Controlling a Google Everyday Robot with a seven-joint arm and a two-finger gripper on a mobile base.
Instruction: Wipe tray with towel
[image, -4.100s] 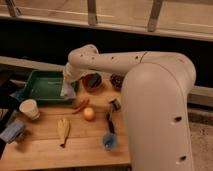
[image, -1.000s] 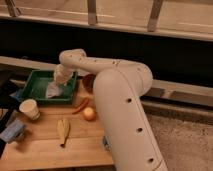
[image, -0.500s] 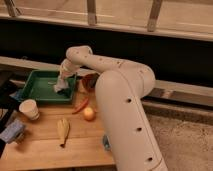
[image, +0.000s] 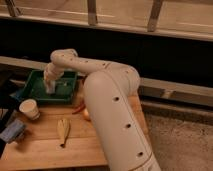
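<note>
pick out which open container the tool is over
The dark green tray: the tool hovers above its walls, while the white cup stands apart on the wooden table in front of it.

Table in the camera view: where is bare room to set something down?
Bare wood lies between the white cup and the yellow item, and between that item and the arm. Crowded: the tray, over which the gripper hovers shut, and the tray's near corner by the red item.
</note>
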